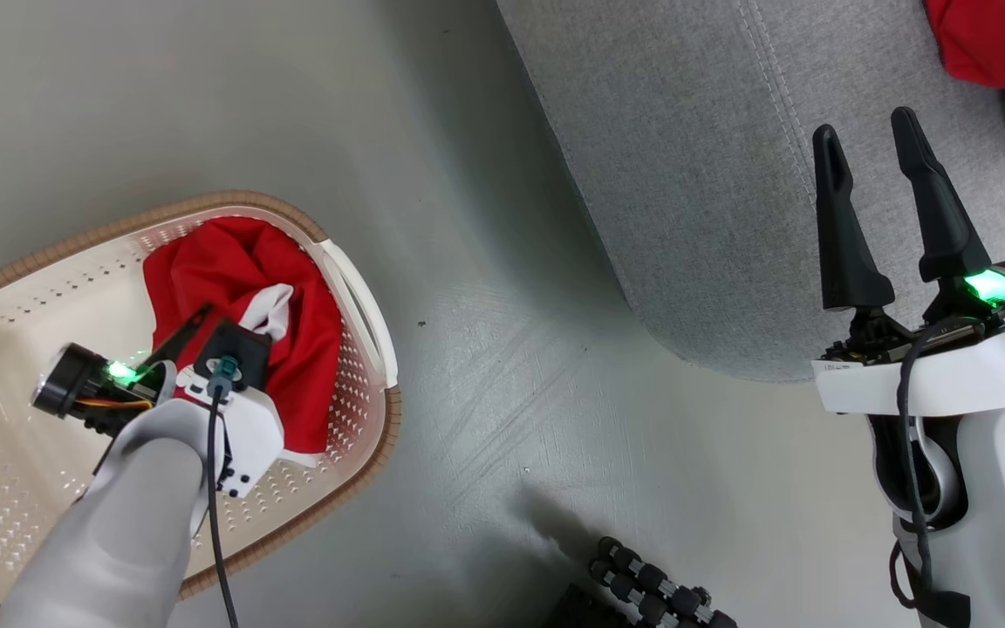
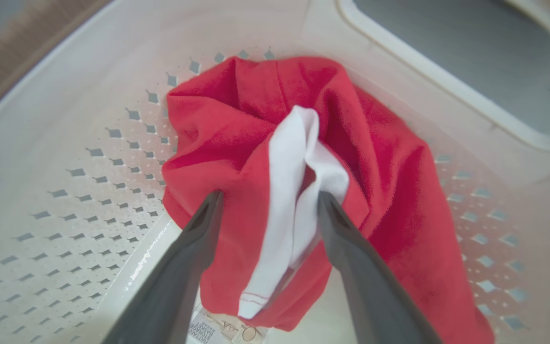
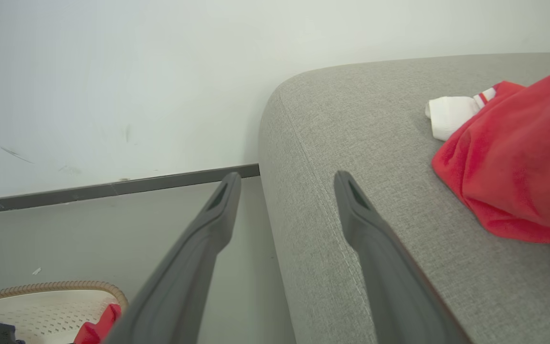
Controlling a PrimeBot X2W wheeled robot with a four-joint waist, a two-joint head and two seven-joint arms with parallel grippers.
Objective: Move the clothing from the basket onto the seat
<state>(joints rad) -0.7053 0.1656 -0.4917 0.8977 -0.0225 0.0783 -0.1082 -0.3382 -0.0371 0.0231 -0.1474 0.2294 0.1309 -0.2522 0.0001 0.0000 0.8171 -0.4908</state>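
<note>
Your left gripper [image 2: 270,196] hangs open over the clothing [image 2: 227,119] in the basket [image 2: 65,143] — ready to pinch it — and your right gripper [image 1: 864,126] hangs open over the seat [image 1: 694,174].

My right tool [image 1: 864,122] has two long dark tapered fingers [image 1: 843,235] on a white wrist casing [image 1: 930,384] with a glowing green light [image 1: 991,288] and a black cable [image 1: 908,436]; my left forearm [image 1: 119,532] is smooth pale grey.

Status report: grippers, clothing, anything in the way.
Left gripper open, straddling white fold of red garment in basket. Right gripper open, empty, by seat edge. Second garment already on seat. No obstruction seen between basket and seat.
</note>
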